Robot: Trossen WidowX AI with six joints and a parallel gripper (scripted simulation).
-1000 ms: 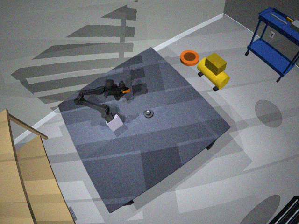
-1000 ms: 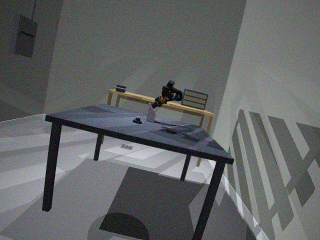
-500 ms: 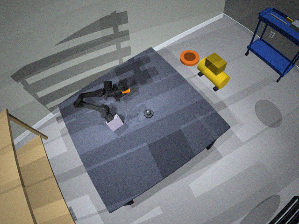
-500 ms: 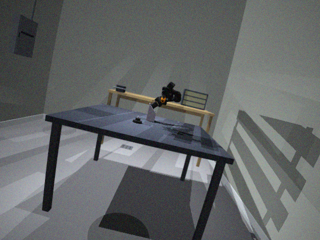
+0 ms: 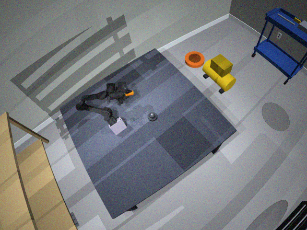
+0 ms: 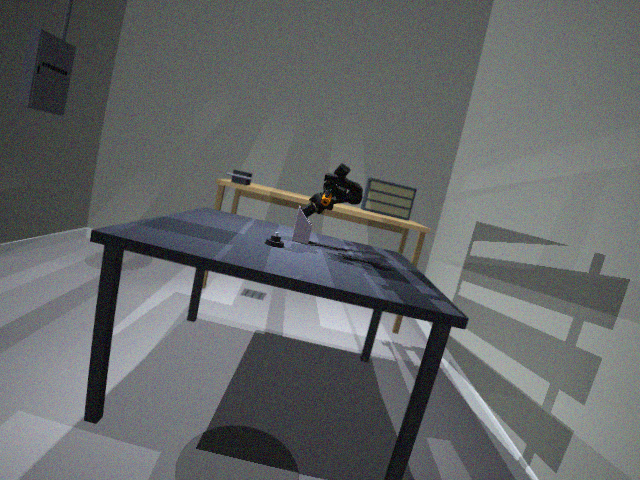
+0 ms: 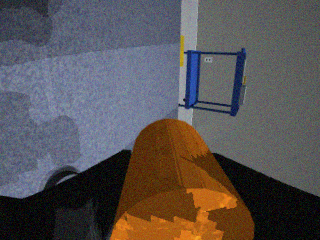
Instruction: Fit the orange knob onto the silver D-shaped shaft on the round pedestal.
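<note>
The orange knob (image 5: 129, 93) (image 6: 326, 200) (image 7: 170, 170) is in the air, lying sideways in my gripper (image 5: 125, 94) (image 7: 170, 159), which is shut on it. In the exterior view a dark spot shows in its end face; I cannot tell where the hole's flat side is. The dark round pedestal (image 5: 152, 118) (image 6: 274, 242) stands on the table, with the small silver shaft (image 5: 152, 114) (image 6: 276, 235) upright at its middle. The gripper is up and to the left of the pedestal in the top view. In the wrist view a dark ring, apparently the pedestal, is partly hidden by the left finger.
A pale box (image 5: 118, 127) (image 6: 301, 228) stands at the arm's base on the dark table (image 5: 138, 168) (image 6: 206, 242). A yellow tank (image 5: 218, 75), an orange ring (image 5: 194, 64) and a blue cart (image 5: 277, 58) (image 7: 193, 80) stand off the table. Broad shadows cross the table.
</note>
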